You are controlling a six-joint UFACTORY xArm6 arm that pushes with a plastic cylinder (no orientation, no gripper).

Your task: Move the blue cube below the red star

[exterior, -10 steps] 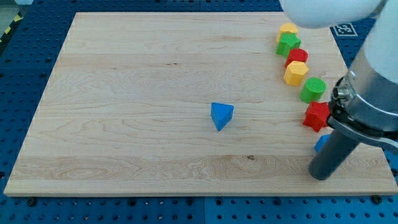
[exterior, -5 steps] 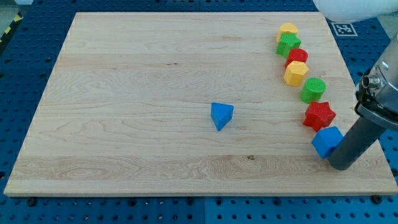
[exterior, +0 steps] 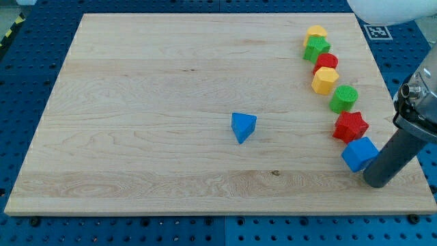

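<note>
The blue cube (exterior: 358, 154) sits near the board's right edge, just below the red star (exterior: 349, 126) and touching or nearly touching it. My tip (exterior: 377, 183) rests on the board right of and slightly below the blue cube, against its lower right side. The dark rod rises from the tip toward the view's upper right.
Above the red star a column of blocks runs up the right side: a green round block (exterior: 344, 98), a yellow block (exterior: 325, 80), a red block (exterior: 326, 61), a green star (exterior: 316, 48) and a yellow block (exterior: 316, 32). A blue triangular block (exterior: 242, 126) lies mid-board on the wooden board (exterior: 136, 102).
My tip shifted slightly from just below the blue cube to its right side. The cube, earlier mostly hidden by the rod, now shows fully below the red star.
</note>
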